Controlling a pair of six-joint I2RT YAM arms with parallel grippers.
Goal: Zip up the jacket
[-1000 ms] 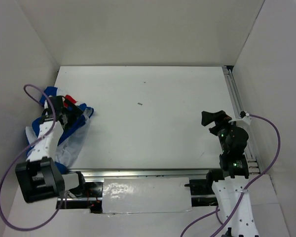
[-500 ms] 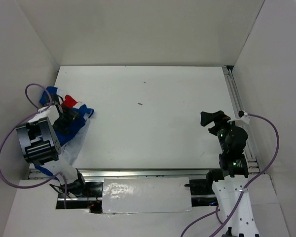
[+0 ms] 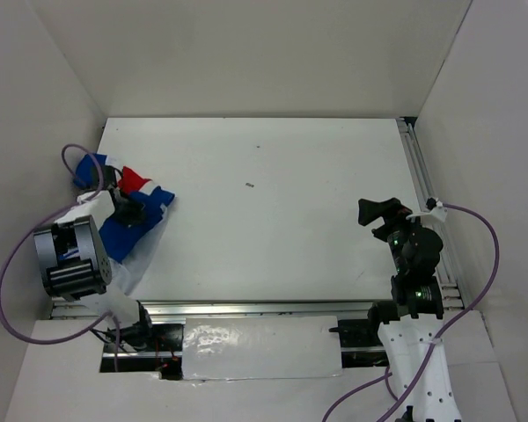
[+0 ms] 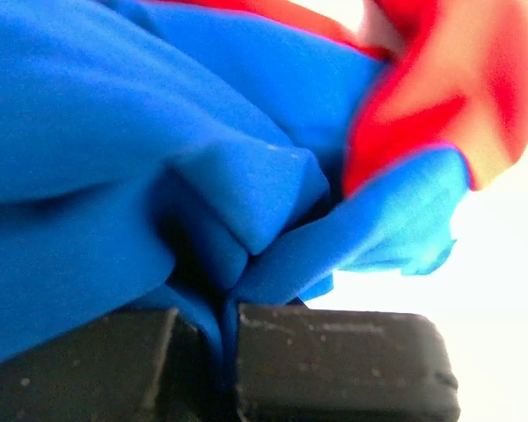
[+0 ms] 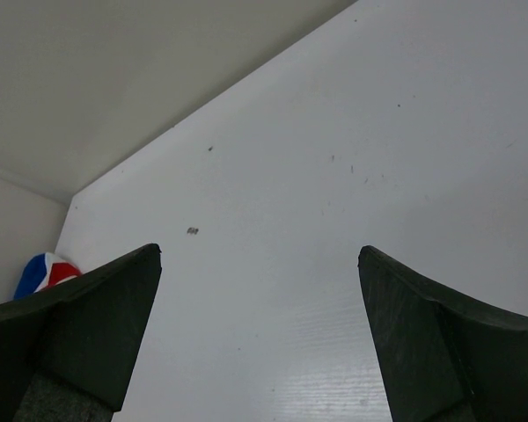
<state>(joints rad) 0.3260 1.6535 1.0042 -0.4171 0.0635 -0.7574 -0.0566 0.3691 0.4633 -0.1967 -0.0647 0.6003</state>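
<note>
The jacket (image 3: 121, 236) lies bunched up at the table's left edge, blue with a red and white panel showing on top and white lining toward the front. My left gripper (image 3: 128, 212) sits on the heap. In the left wrist view its fingers (image 4: 334, 360) are shut on a fold of the jacket's blue fabric (image 4: 114, 132), pinched between the jaws (image 4: 224, 338). No zipper shows in any view. My right gripper (image 3: 378, 211) hovers open over the right side of the table, far from the jacket. The right wrist view shows that gripper (image 5: 260, 253) wide open with nothing in it, and the jacket (image 5: 46, 271) as a small far-off heap.
The white table (image 3: 273, 176) is boxed in by white walls at the back and on both sides. A metal rail (image 3: 420, 171) runs along its right edge. A small dark speck (image 3: 249, 185) lies near the middle. Purple cables loop beside both arms.
My left gripper has closed on the jacket's blue fabric. The left arm has come down onto the heap, and the heap has shifted slightly right, showing more red. The right arm has not moved.
</note>
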